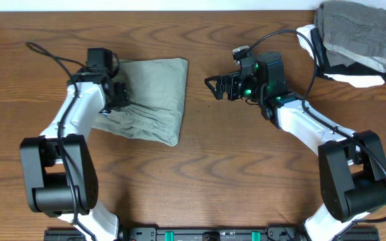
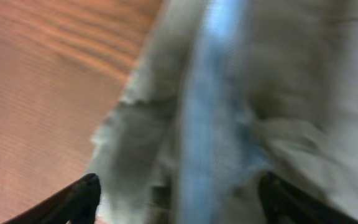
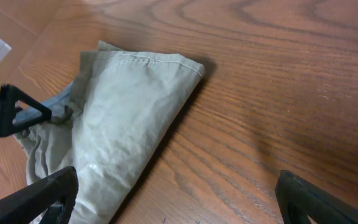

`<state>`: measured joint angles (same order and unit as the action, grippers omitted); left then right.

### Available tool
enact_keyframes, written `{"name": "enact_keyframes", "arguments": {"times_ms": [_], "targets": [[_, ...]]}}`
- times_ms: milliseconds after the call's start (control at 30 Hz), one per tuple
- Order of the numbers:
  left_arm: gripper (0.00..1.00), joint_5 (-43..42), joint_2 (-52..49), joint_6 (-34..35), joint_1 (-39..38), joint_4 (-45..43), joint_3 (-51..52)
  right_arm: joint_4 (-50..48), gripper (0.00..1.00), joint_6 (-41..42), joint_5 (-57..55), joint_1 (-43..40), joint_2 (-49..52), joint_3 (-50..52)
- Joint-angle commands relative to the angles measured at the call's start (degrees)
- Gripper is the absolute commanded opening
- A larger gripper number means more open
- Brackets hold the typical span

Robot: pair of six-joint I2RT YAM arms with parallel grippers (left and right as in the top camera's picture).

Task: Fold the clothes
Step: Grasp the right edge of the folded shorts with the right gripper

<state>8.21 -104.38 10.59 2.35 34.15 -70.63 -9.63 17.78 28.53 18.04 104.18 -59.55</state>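
The clothes, pale khaki-green shorts (image 1: 151,99), lie folded into a rough rectangle on the wooden table, left of centre. My left gripper (image 1: 117,94) hovers over their left edge. In the blurred left wrist view its fingers (image 2: 79,199) stand wide apart and open, with the shorts' cloth (image 2: 278,93) filling the space beneath them. My right gripper (image 1: 217,87) is open to the right of the shorts, apart from them, over bare wood. From the right wrist view the folded shorts (image 3: 123,118) lie ahead to the left, with that gripper (image 3: 179,196) empty.
A pile of folded garments (image 1: 354,37) sits at the back right corner, dark grey on top of white and black. A black cable (image 1: 45,53) trails from the left arm across the back left of the table (image 1: 246,174).
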Motion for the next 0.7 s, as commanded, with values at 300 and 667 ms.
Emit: {"name": "enact_keyframes", "arguments": {"times_ms": [300, 667], "targets": [[0.89, -8.9, 5.3, 7.6, 7.3, 0.2, -0.3, -5.0, 0.99, 16.2, -8.9, 8.1, 3.5, -0.4], [0.88, -9.1, 5.5, 7.5, 9.3, 3.1, -0.3, -8.6, 0.99, 27.3, -16.0, 14.0, 9.2, -0.4]]}}
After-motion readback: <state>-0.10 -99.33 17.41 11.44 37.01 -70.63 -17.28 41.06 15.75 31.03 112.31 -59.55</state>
